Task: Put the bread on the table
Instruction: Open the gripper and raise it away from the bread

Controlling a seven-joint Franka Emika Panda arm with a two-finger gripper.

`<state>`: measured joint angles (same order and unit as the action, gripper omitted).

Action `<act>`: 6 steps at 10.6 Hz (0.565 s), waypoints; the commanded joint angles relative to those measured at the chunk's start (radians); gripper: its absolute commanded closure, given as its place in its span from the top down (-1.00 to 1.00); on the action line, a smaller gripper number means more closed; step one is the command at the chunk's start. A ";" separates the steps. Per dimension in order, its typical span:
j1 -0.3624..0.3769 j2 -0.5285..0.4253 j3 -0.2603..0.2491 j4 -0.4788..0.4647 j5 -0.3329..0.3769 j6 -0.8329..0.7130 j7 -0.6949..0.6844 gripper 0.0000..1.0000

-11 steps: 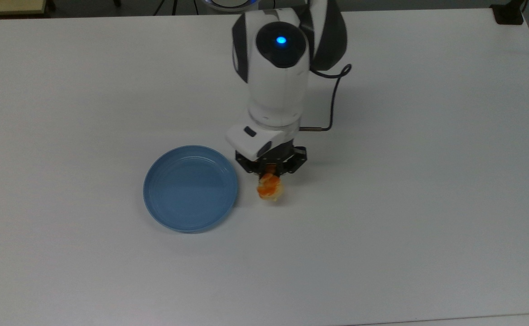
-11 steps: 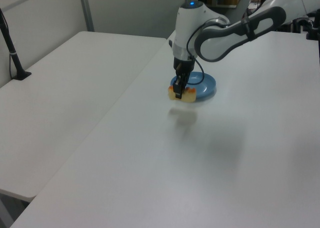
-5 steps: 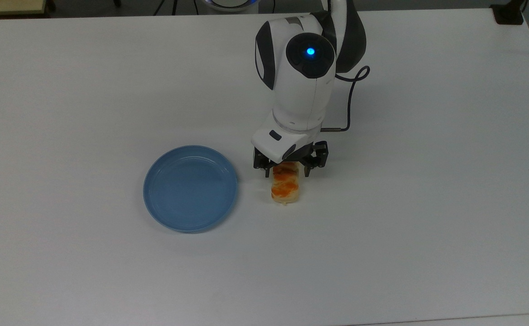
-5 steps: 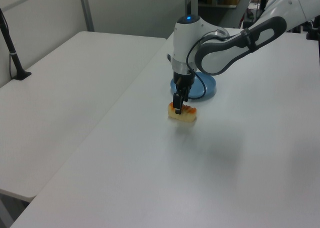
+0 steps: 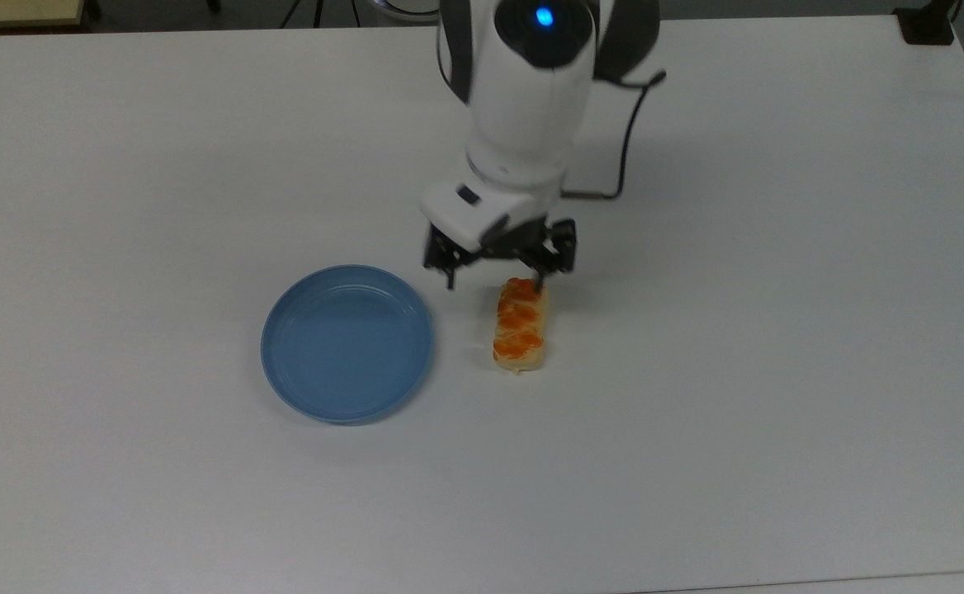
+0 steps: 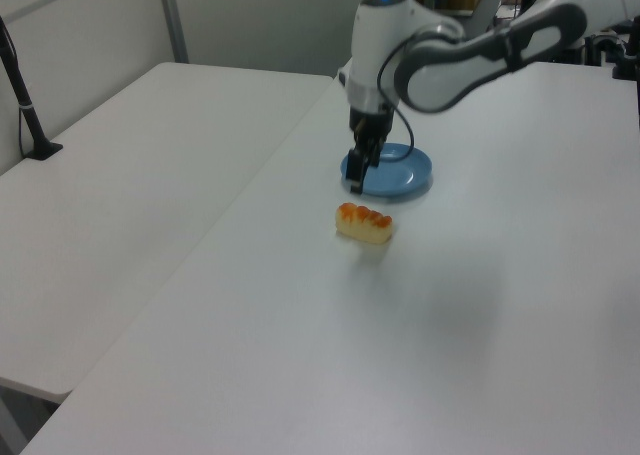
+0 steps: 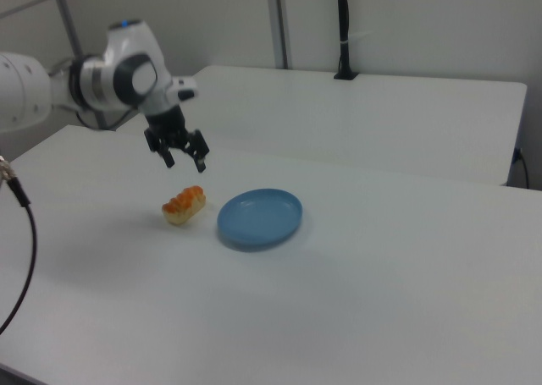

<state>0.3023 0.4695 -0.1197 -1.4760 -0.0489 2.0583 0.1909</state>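
While the bread (image 5: 520, 325) lies on the table (image 5: 779, 330), the hand (image 5: 494, 276) (fingers spread) hangs empty.

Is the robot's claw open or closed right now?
Open. The claw hangs above the bread with its fingers spread, nothing between them.

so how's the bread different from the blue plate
The bread is oblong and tan with glossy orange patches; the blue plate is round and one plain colour. The bread is far smaller, roughly half the plate's width. The bread is a raised lump; the plate is low and shallow. Both rest apart on the white table, below the open gripper.
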 commanded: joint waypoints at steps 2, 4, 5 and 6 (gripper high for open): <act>-0.118 -0.285 -0.005 -0.049 -0.016 -0.364 -0.021 1.00; -0.178 -0.354 0.000 -0.055 0.033 -0.399 -0.022 1.00; -0.213 -0.386 0.006 -0.078 0.058 -0.399 -0.031 1.00; -0.218 -0.405 0.006 -0.087 0.058 -0.400 -0.054 1.00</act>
